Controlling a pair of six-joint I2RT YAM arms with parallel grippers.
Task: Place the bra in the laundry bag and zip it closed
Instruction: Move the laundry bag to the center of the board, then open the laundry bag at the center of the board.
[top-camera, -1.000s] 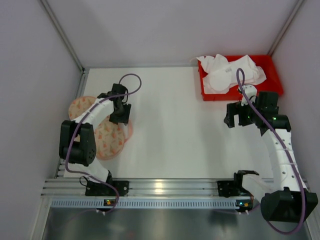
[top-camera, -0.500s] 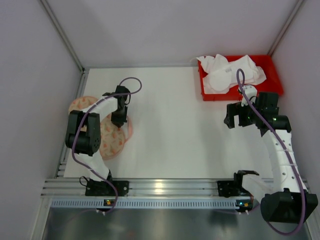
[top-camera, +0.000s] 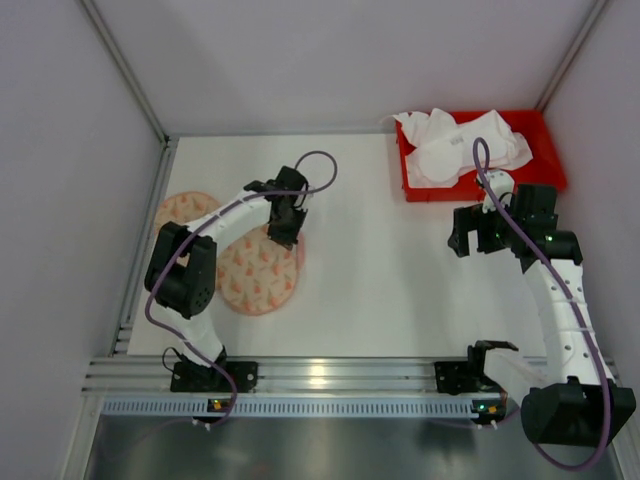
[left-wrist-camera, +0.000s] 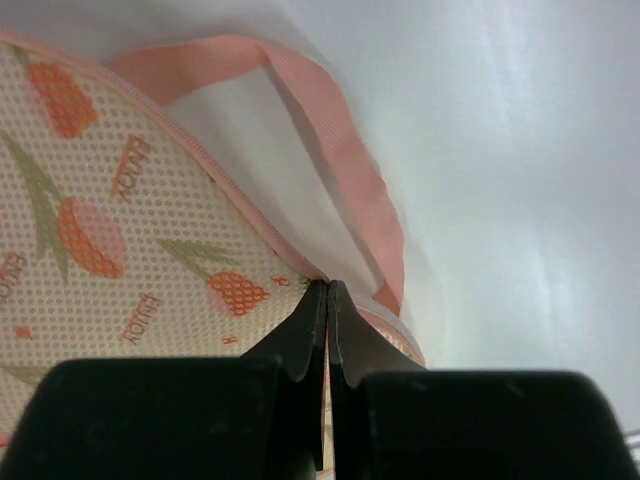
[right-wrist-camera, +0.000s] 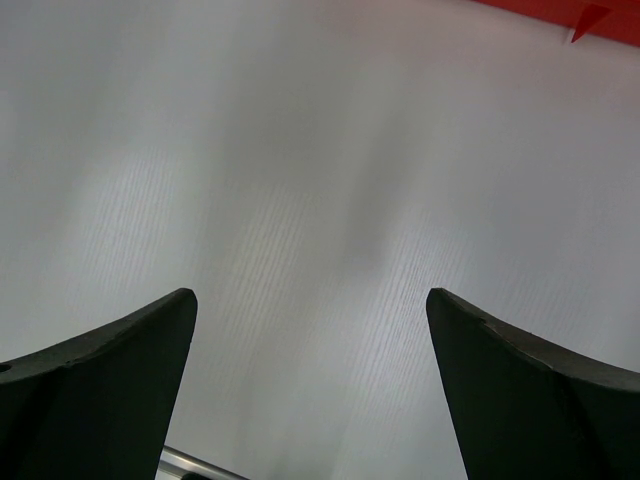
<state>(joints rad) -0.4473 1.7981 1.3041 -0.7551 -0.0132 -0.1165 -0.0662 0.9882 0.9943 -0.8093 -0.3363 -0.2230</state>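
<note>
The laundry bag is round mesh with an orange fruit print and pink trim, lying open in two lobes at the table's left. My left gripper is shut on its pink-trimmed right edge. In the left wrist view the closed gripper pinches that rim beside the printed mesh and a pink strap loop. The white bra lies heaped in the red bin at the back right. My right gripper hovers open in front of that bin, with only bare table between its jaws in the right wrist view.
The red bin's corner shows at the top of the right wrist view. Grey walls close in the white table on the left, back and right. An aluminium rail with both arm bases runs along the near edge.
My left gripper has shut on the bag's edge and moved right toward the table's middle, dragging the bag with it. The right arm has not moved.
</note>
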